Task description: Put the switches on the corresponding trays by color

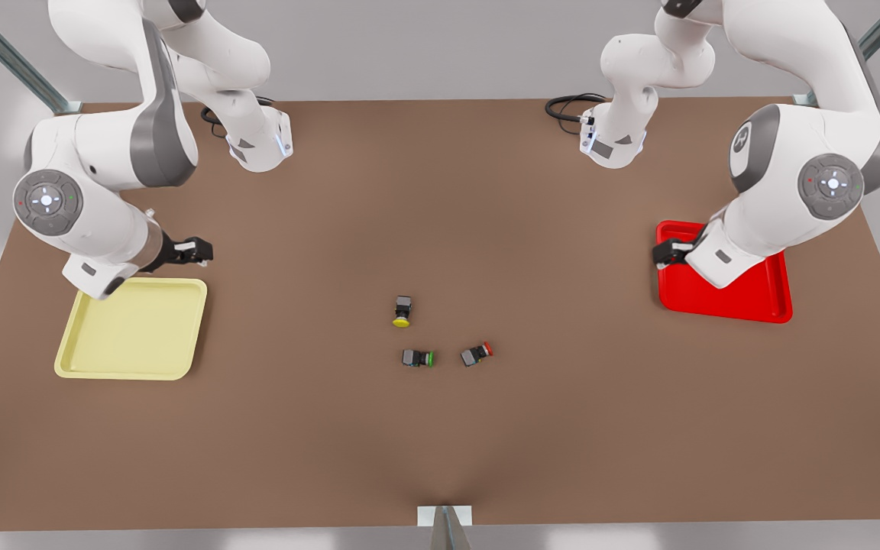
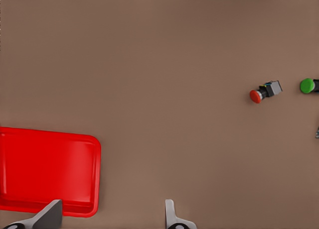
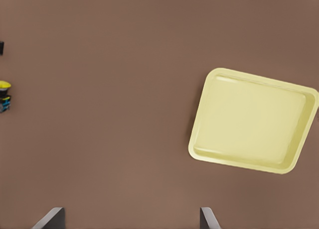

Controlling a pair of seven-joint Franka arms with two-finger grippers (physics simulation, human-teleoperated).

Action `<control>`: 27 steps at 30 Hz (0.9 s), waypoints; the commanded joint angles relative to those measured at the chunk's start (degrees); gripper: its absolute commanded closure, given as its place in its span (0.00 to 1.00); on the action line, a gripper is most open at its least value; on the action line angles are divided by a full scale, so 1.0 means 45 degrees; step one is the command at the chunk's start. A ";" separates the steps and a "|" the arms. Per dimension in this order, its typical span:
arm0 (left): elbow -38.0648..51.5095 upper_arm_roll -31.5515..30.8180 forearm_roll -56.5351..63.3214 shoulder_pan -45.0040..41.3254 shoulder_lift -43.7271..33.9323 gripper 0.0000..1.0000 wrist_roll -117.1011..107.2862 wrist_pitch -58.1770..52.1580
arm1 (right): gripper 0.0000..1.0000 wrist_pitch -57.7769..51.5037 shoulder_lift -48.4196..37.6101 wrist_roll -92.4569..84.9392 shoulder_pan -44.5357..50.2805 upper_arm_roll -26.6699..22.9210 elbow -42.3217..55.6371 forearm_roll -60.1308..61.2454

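Note:
Near the table's middle lie the yellow-capped switch [image 1: 402, 312] [image 3: 4, 95] and the red-capped switch [image 1: 477, 354] [image 2: 264, 91], both on their sides. The pale yellow tray [image 1: 134, 328] [image 3: 249, 122] rests at the front view's left, with nothing in it. At the front view's right is the red tray [image 1: 753, 302] [image 2: 45, 169], partly covered by an arm. My left gripper [image 1: 665, 252] [image 2: 109, 220] hovers open over the red tray's inner edge. My right gripper [image 1: 199, 250] [image 3: 129, 221] hovers open just behind the yellow tray. Neither holds anything.
A green-capped switch [image 1: 418, 357] [image 2: 308, 85] lies between the other two, close to the red one. Both arm bases [image 1: 260, 145] and cables stand at the table's back edge. Bare brown table surrounds the switches.

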 commanded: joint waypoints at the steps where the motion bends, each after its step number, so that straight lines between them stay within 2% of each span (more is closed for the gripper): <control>1: 0.0006 -0.0002 -0.0007 -0.0034 -0.0014 0.00 -0.1099 0.0316 | 0.00 0.0272 0.0004 -0.0046 -0.0002 0.0002 0.0004 -0.0005; 2: 0.0006 -0.0042 0.0032 -0.0385 0.0005 0.00 -0.1099 0.0355 | 0.00 0.0252 0.0004 -0.0046 -0.0002 0.0002 0.0004 -0.0005; 4: 0.0006 -0.0042 0.0052 -0.2551 0.0961 0.00 -0.1508 0.0453 | 0.00 0.0135 0.0101 -0.0026 0.0427 0.0002 -0.0035 -0.0005; 5: 0.0006 -0.0042 0.0032 -0.3938 0.2035 0.00 -0.1762 0.1583 | 0.00 0.0233 0.0667 0.0168 0.1149 -0.0037 0.0043 -0.0044; 7: 0.0550 -0.0061 -0.0026 -0.4877 0.3987 0.00 -0.2388 0.4728 | 0.00 0.0953 0.2054 0.2979 0.2517 -0.0037 0.0122 0.0170; 8: 0.1938 -0.0080 -0.0046 -0.5190 0.5375 0.00 -0.2349 0.5198 | 0.00 0.1619 0.2581 0.4015 0.3024 -0.0017 0.0082 0.0248; 9: 0.2252 -0.0120 -0.0046 -0.5190 0.6039 0.00 -0.1667 0.6681 | 0.00 0.2107 0.2894 0.4933 0.3220 -0.0017 0.0063 0.0580; 12: 0.2330 -0.0237 -0.0026 -0.4936 0.7407 0.00 0.3156 0.9144 | 0.00 0.3103 0.3344 0.6418 0.3904 -0.0037 -0.0191 0.0581; 14: 0.2388 -0.0237 -0.0085 -0.4995 0.7954 0.00 0.5619 0.9651 | 0.00 0.4685 0.3499 0.7801 0.4391 -0.0075 -0.1089 0.0463; 19: 0.2369 -0.0217 -0.0007 -0.5659 0.8286 0.00 0.5600 0.9281 | 0.00 0.6307 0.4847 1.1964 0.5525 -0.0056 -0.1070 0.0600; 23: 0.2428 -0.0217 -0.0065 -0.5522 0.8775 0.00 1.1398 0.9145 | 0.00 0.7692 0.5511 1.5147 0.6540 -0.0056 -0.1089 0.0717; 27: 0.3033 -0.0237 -0.0104 -0.5522 0.9478 0.00 1.1480 0.9261 | 0.00 1.0678 0.5492 1.5774 0.6814 -0.0056 -0.2610 0.0678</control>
